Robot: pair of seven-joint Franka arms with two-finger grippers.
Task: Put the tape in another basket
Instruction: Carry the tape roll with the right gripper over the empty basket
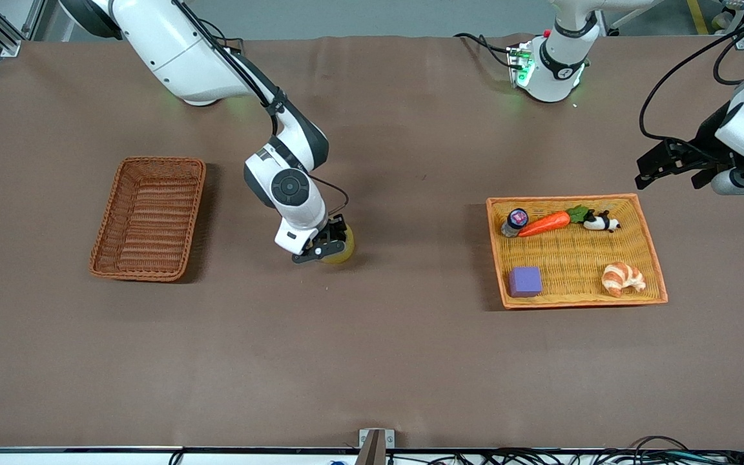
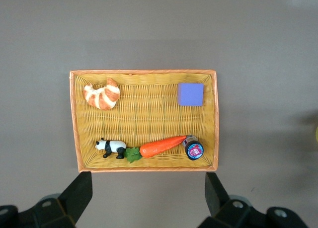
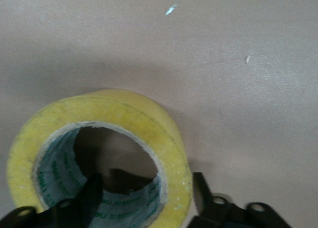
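Mid-table, right gripper (image 1: 328, 245) closing on tape (image 1: 341, 244) wall, 1 finger (image 3: 82, 200) inside; thin grip may slip before basket (image 1: 149, 218). Left gripper (image 1: 659, 169) waits over its table end, jaws apart.

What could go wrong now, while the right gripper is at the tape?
1. The right gripper has one finger in the hole of the tape and one outside, taking only one wall near its edge. The roll might tilt or slip when lifted.
2. The tape lies on the table between the two baskets, so the carry to the basket is long; a weak grip could drop it on the way.
3. The left gripper waits open above the tray; little risk there.
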